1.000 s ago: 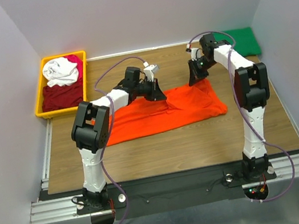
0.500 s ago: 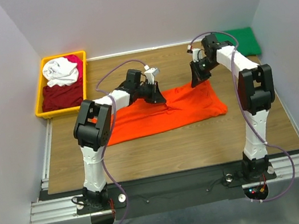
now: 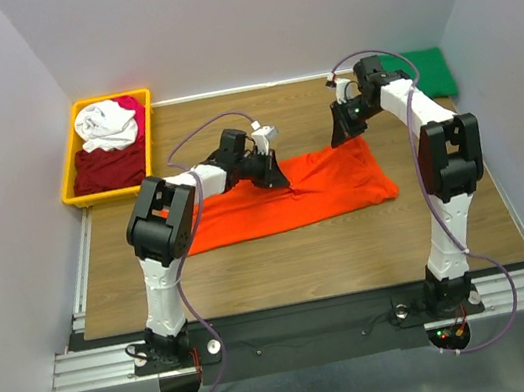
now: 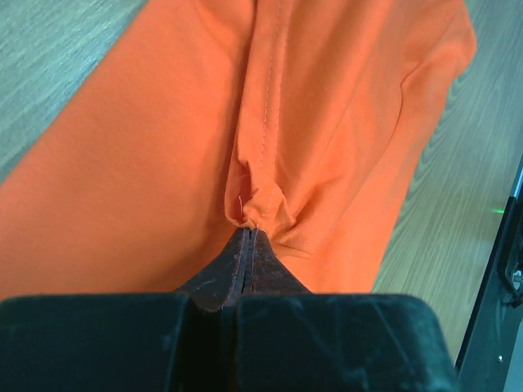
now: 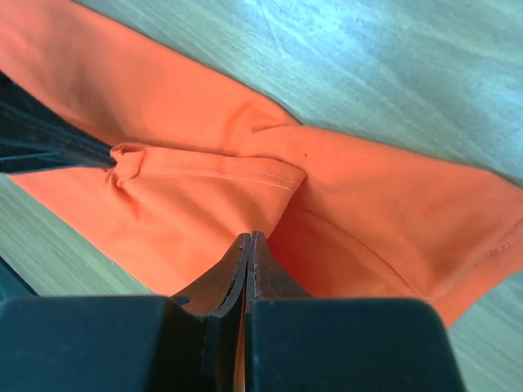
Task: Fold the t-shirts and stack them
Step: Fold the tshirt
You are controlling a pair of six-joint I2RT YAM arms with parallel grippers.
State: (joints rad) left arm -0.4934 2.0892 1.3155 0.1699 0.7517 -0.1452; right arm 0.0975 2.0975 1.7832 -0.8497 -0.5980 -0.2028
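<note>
1. Sitting well left of both jaws, at the far-left corner of the table, is the yellow bin. It holds a white t-shirt crumpled on top, a magenta t-shirt peeking out just right of it, and a dark red t-shirt filling the near half.
2. The left gripper has its jaws pressed together, clamped on a small bunch of the orange t-shirt in the shirt's middle. In the left wrist view a puckered knot of cloth sits right at the fingertips, and a stitched seam runs straight away from them.
3. The orange t-shirt lies spread on the wooden table. Most of the cloth is on the near side of both jaws. It reaches left past the left jaws, under the left arm, and a little right past the right jaws.
4. Between the two pinches a stitched hem fold runs from one set of jaws to the other, seen in the right wrist view. The left fingers show at the left edge of that view, gripping their pucker.
5. The right gripper also has its jaws together, clamped on the shirt's far-right edge. Cloth goes in between the closed fingertips.
6. The dark green t-shirt lies flat at the far-right corner, beyond and right of the right jaws. It is apart from the orange t-shirt.
</note>
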